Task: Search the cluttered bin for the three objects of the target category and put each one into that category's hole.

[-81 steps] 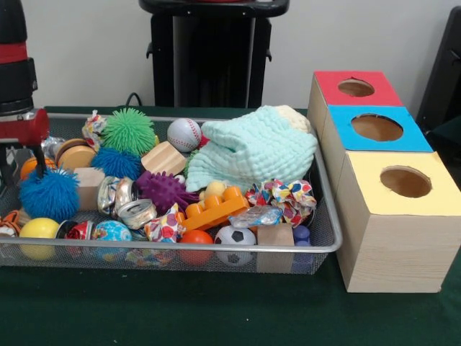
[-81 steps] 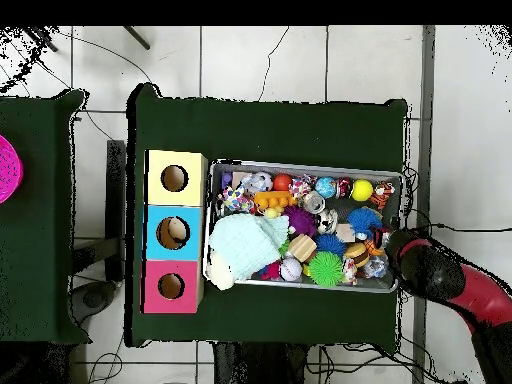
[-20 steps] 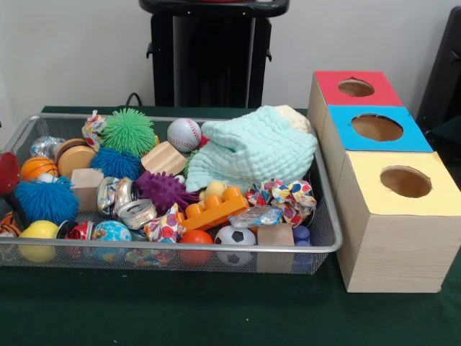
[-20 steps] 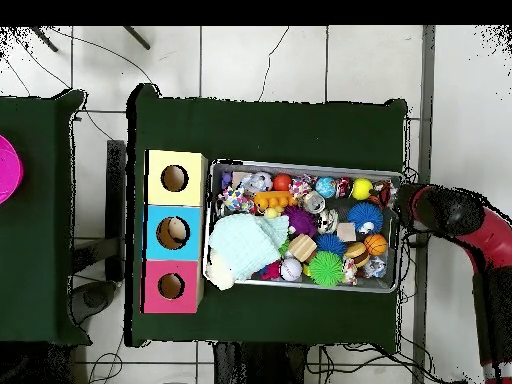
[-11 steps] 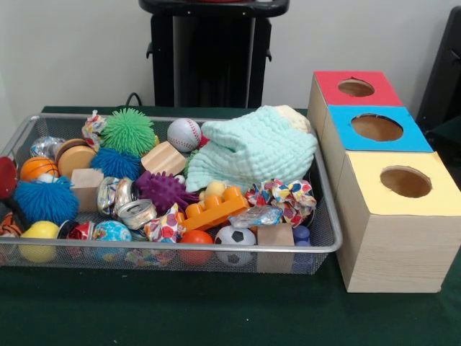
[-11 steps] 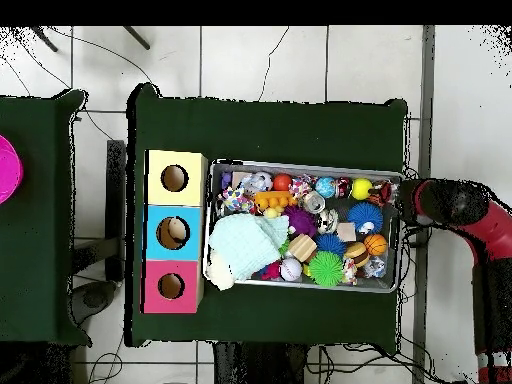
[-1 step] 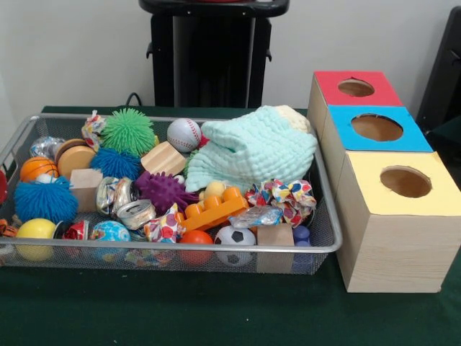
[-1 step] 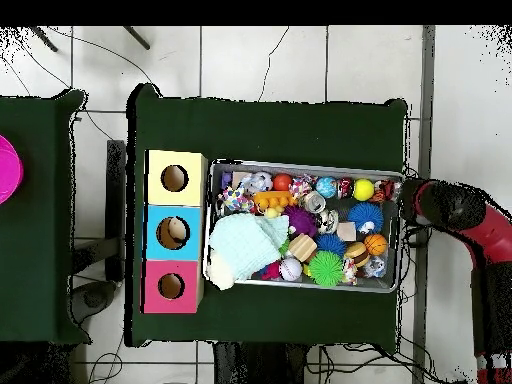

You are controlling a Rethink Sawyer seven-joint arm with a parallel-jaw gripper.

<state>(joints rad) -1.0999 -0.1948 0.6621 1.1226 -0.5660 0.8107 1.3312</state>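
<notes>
While my arm (image 8: 462,212) shows overhead just outside the bin's (image 8: 304,167) end, my gripper is hidden beneath it, so I cannot tell its opening or whether it holds anything. Front view catches only a red sliver at the edge. Nearest inside: blue spiky ball (image 7: 45,200), orange ball (image 7: 37,169), yellow ball (image 7: 38,230). Mint cloth (image 7: 252,150) covers the other end, beside the three-hole box (image 7: 389,176). Target category unclear.
</notes>
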